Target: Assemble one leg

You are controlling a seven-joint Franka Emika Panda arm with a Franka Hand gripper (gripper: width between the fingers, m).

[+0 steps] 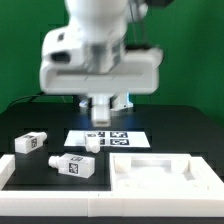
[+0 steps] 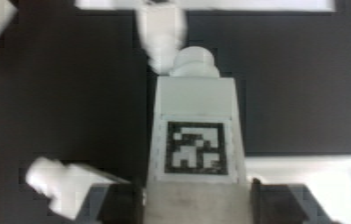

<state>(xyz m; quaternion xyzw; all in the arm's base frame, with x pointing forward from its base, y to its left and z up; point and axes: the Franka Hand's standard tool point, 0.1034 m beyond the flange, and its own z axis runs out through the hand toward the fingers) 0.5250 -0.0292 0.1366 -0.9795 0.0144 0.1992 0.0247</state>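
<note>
Since the gripper (image 2: 197, 200) sits closed on one leg (image 2: 197, 130), its flanks pinched between the dark fingers (image 2: 115, 200), we read this as the carry step: leg picked, not yet seated. In the exterior view the gripper (image 1: 100, 112) hangs over the far edge of the marker board (image 1: 125, 139). The held leg hangs in view under the hand, but we can't tell how far it clears the board. The peg (image 2: 193, 62) points away from the wrist, down toward the table.

Next move, our call: shift toward the exterior view's right and nearer, over the tray-shaped part (image 1: 165, 178), line the peg up with a corner socket, then lower and seat it. We can't make out any socket at this resolution, so alignment is the risk.

Shapes: the leg is a white rectangular block with flat matte faces, a black-and-white square tag (image 2: 197, 148) and a short round peg at one end. Three spare legs lie loose on the black table: one at the exterior view's far left (image 1: 33, 142), one nearer (image 1: 75, 166), and one at the board (image 1: 92, 144), on it or beside it, we can't tell. The tray-shaped part is white and flat with a raised rim, and looks rigid.
</note>
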